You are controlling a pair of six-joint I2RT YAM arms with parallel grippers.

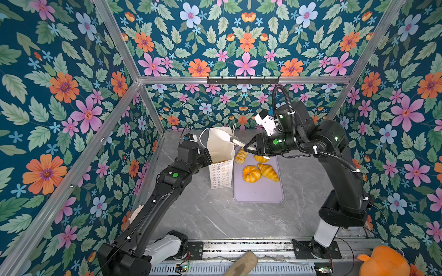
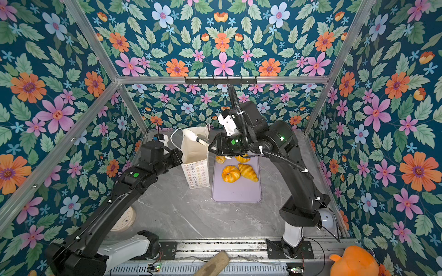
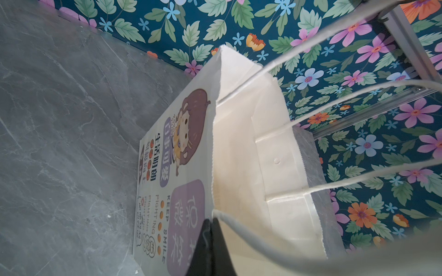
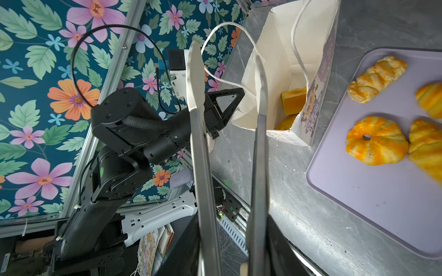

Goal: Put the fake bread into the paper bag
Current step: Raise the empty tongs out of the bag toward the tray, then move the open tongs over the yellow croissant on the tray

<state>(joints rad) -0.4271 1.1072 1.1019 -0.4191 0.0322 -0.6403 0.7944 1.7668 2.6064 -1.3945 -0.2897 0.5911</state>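
White paper bag (image 1: 221, 153) stands left of the lilac tray (image 1: 259, 193); I count two fake bread pieces (image 4: 293, 101) inside, with the ring bun (image 1: 251, 174) and three more on the tray. Left gripper (image 3: 211, 229) pinches the bag rim; right gripper (image 1: 252, 148) clamps empty tongs (image 4: 202, 167) at its mouth.

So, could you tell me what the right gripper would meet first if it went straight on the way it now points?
Probably the paper bag: the right gripper points its empty tongs at the open mouth, tips over it; depth is unclear.
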